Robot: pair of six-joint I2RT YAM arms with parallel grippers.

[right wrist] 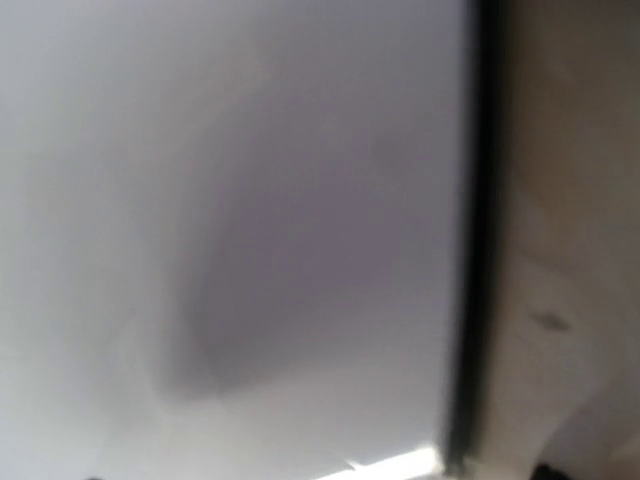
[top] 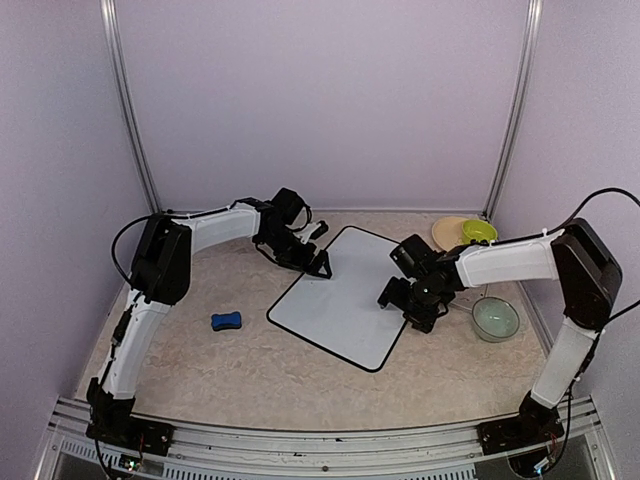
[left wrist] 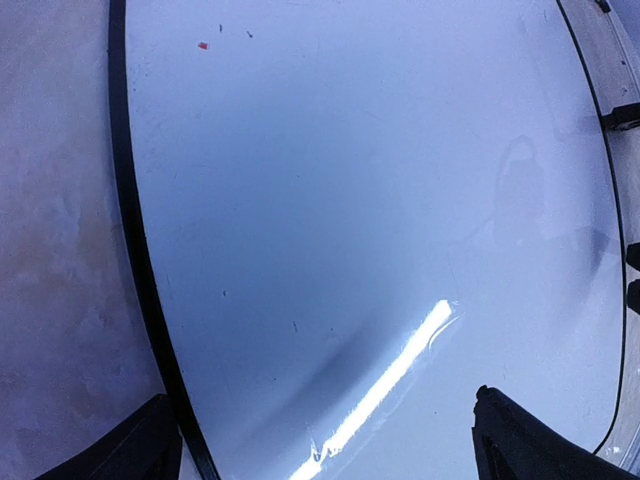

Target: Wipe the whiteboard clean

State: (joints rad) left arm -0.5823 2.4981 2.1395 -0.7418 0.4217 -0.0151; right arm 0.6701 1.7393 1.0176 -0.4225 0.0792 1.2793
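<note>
The whiteboard [top: 340,300] lies flat and turned at an angle in the middle of the table, its white surface in a thin black frame. My left gripper [top: 316,262] hovers over its far left edge. In the left wrist view the whiteboard [left wrist: 380,200] fills the frame, glossy and nearly bare, with a tiny red speck [left wrist: 203,45] near the top. The left gripper [left wrist: 325,455] is open, its two dark fingertips far apart with nothing between them. My right gripper [top: 405,303] sits low at the board's right edge and looks open. The right wrist view is blurred and shows the whiteboard [right wrist: 250,200] and its black frame [right wrist: 472,250].
A small blue eraser block [top: 226,321] lies on the table left of the board. At the right stand a pale green glass bowl [top: 496,320], a lime bowl [top: 479,231] and a tan plate [top: 449,232]. Purple walls close in the back and both sides.
</note>
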